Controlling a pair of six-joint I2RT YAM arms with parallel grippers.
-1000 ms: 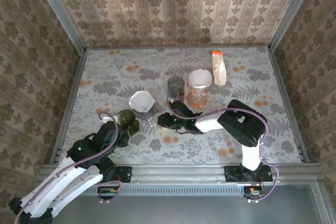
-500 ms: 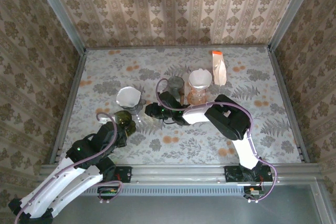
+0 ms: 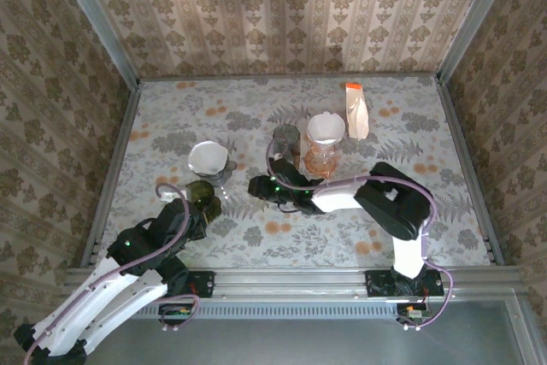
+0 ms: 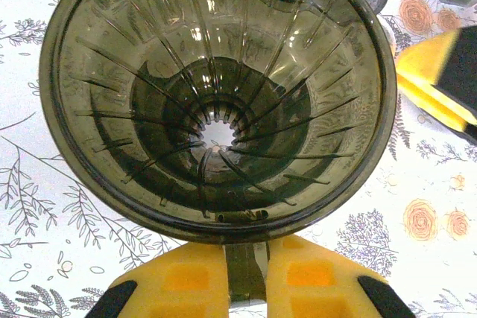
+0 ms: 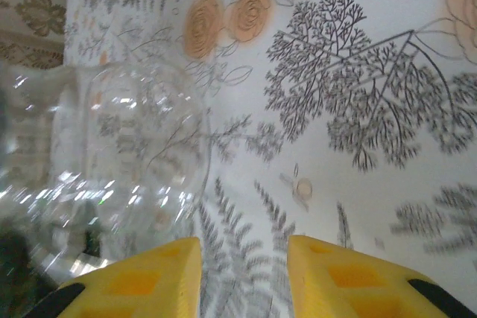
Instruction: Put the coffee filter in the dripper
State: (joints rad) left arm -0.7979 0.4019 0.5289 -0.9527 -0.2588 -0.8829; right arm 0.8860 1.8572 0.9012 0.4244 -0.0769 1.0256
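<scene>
A dark smoky dripper (image 4: 216, 94) is held up over the near left of the table, with nothing inside it. My left gripper (image 4: 246, 247) is shut on its handle; in the top view the left gripper (image 3: 199, 208) reaches to the dripper (image 3: 203, 193) from the near side. The white coffee filter (image 3: 208, 157) sits on top of a clear glass vessel (image 3: 225, 179) just behind the dripper. My right gripper (image 3: 253, 185) is a little to the right of that vessel. In its own view the right gripper (image 5: 244, 247) is open with nothing between its fingers, and the clear glass vessel (image 5: 138, 139) lies ahead on the left.
An orange glass carafe (image 3: 320, 158) carries a second white filter cone (image 3: 326, 128) behind the right arm. A dark glass cup (image 3: 286, 140) stands next to it. A paper bag (image 3: 356, 111) lies at the back right. Patterned walls close in the table.
The right gripper carried the filter and clear vessel leftward, then opened, let go and drew back to the right. The left gripper and dripper barely moved.
</scene>
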